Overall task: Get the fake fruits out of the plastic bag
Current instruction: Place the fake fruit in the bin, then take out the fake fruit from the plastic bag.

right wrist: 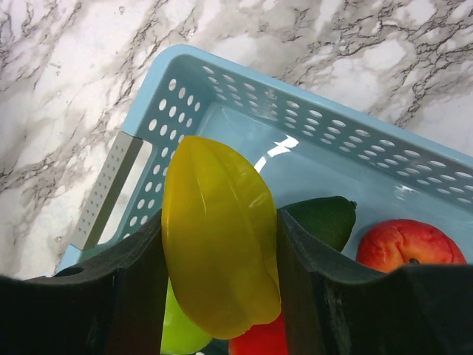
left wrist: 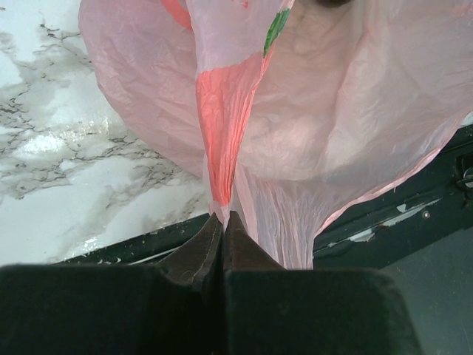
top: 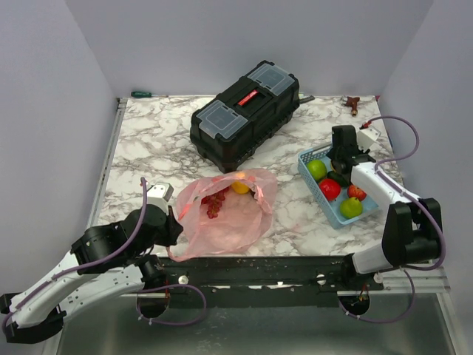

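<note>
Your right gripper (right wrist: 220, 222) has its fingers clamped on a yellow star fruit (right wrist: 222, 266) over the light blue basket (right wrist: 295, 81) at the right of the marble table (top: 148, 148), where a green fruit (top: 317, 169) and a red fruit (top: 329, 188) lie. Your left gripper (left wrist: 223, 222), fingers pressed together, pinches the pink plastic bag (left wrist: 332, 111) at the table's near edge. An orange fruit (top: 240, 186) and a grape bunch (top: 213, 204) lie inside the bag.

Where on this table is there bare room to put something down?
Open marble lies left of the black toolbox, and a narrower strip runs between the pink bag and the blue basket. The basket is crowded with fruits, the right gripper holding a yellow fruit over it.
</note>
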`<state>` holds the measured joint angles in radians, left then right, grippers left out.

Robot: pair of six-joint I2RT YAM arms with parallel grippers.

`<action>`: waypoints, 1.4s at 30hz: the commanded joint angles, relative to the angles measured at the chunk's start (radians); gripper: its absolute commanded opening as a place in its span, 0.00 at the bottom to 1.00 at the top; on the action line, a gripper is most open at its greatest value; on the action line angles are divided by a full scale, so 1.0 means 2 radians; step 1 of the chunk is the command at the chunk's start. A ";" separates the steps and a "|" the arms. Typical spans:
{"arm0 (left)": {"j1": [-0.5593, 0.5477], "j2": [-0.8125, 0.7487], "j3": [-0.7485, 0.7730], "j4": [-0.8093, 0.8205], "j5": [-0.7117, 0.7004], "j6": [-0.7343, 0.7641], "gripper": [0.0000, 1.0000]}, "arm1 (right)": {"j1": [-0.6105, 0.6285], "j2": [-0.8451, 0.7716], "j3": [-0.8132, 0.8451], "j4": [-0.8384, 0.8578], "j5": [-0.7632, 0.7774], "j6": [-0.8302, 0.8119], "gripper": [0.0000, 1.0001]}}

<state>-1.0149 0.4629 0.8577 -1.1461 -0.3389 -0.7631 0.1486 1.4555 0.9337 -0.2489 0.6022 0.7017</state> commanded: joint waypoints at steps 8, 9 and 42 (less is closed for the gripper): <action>-0.001 -0.004 -0.005 0.008 0.007 0.008 0.00 | -0.003 -0.021 -0.019 0.045 -0.034 -0.036 0.63; -0.001 -0.002 -0.005 0.008 0.007 0.008 0.00 | -0.003 -0.029 -0.027 0.052 -0.041 -0.043 0.70; -0.001 0.006 -0.004 0.005 0.004 0.006 0.00 | 0.186 -0.184 -0.011 0.170 -0.525 0.052 0.92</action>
<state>-1.0149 0.4698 0.8577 -1.1458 -0.3386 -0.7593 0.3145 1.0523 0.7795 -0.0181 -0.4118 0.7643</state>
